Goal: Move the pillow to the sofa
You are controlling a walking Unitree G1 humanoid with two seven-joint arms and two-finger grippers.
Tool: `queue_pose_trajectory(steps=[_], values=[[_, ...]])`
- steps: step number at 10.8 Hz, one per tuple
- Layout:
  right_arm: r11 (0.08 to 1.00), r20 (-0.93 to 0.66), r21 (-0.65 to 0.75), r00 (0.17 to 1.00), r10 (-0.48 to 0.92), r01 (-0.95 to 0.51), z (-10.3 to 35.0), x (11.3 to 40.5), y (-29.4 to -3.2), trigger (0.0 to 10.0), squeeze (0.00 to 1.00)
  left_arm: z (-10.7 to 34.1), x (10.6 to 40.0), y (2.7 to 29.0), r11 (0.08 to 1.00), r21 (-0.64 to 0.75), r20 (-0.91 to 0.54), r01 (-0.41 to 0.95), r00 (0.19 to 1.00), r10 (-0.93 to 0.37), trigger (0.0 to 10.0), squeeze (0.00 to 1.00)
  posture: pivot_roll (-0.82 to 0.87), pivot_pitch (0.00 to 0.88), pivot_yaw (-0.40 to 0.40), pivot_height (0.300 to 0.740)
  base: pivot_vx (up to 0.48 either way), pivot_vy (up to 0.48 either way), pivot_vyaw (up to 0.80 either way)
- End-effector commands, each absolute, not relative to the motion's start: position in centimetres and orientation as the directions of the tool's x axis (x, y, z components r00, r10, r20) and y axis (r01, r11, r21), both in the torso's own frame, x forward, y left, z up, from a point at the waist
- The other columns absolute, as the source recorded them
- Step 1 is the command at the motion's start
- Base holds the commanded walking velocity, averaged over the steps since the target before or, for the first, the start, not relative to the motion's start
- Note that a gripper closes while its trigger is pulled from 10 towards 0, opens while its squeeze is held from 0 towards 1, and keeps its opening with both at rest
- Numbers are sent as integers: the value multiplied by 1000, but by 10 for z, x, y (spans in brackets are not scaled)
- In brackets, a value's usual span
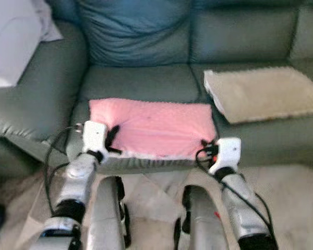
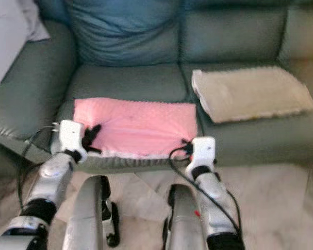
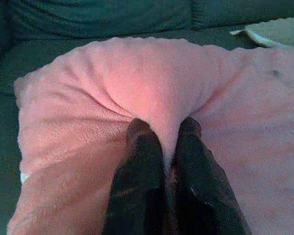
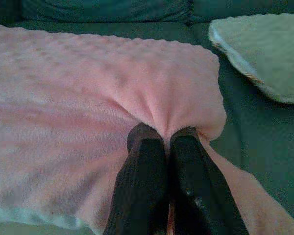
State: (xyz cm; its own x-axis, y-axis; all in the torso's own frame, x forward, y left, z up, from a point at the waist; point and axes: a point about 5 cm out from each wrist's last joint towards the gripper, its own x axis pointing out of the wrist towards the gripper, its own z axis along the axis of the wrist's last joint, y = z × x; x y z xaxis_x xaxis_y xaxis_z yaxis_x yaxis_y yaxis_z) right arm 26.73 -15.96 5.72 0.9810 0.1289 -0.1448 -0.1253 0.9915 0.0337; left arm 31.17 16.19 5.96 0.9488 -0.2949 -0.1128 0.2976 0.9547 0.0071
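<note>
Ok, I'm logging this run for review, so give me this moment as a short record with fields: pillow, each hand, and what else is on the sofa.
pillow: pink pillow held up in the air by both hands, near the sofa seat's front edge
left hand: left hand shut on a pinched fold at the pillow's near left corner
right hand: right hand shut on a fold at the near right corner
other items: beige pillow on the next seat to the right, apart from the pink one; blue cushion against the backrest

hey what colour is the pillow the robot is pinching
Pink pillow, pinched by both the left end effector and the right end effector; clearest in the left eye view.
</note>
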Motion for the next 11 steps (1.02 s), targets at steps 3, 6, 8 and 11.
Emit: queue_pose_trajectory(steps=[3,6,8,11], values=[[993,-116,27,987,114,-112,63,275,-165,10000,0,63,315,161,953,13,-98,304,949,-301,10000,0,-96,182,-9,605,270,0,0],[989,-105,11,983,150,-150,63,273,-159,10000,0,63,316,161,954,9,-97,299,950,-297,10000,0,-97,185,-9,605,295,0,256],[987,-103,28,982,160,-158,62,273,-157,10000,0,63,316,162,958,-7,-93,287,953,-287,10000,0,-95,184,-15,605,139,0,378],[980,-90,9,976,200,-201,64,272,-159,10000,0,62,316,168,970,17,-97,241,966,-238,10000,0,-92,184,-24,605,0,0,210]])
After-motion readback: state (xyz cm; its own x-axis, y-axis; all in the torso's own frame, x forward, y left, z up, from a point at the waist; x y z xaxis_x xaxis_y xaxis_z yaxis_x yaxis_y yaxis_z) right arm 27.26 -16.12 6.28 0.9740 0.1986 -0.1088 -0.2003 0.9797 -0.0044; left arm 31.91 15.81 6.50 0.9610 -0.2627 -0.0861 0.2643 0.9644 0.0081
